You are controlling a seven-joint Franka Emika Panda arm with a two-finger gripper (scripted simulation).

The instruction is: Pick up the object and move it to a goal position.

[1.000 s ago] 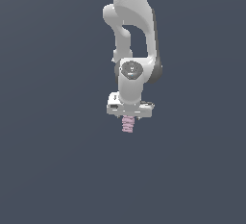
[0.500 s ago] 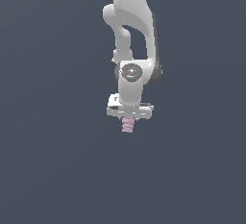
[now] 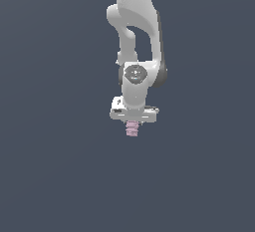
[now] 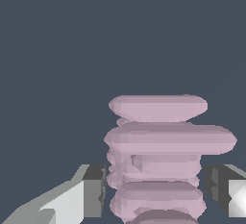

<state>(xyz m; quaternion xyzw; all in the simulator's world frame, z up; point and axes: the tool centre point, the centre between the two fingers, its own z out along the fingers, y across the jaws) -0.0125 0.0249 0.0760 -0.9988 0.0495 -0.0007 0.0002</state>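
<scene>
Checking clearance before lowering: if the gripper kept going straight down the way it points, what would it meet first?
Nothing visible: below the gripper and the pink ridged piece it holds, only plain dark background shows; depth is unclear.

smooth white rounded arm (image 3: 133, 37), grey joint disc, white jaws with dark pads (image 4: 95, 189).

1. The white Panda arm (image 3: 134, 32) comes down from the top edge of the exterior view, its links folded into a loop above the wrist; the wrist points straight down.
2. The gripper (image 3: 132, 125) hangs below the wrist, its white body level; its jaws are closed on the pink ridged object (image 3: 132, 129).
3. In the wrist view both fingers (image 4: 93, 190) flank that piece.
</scene>
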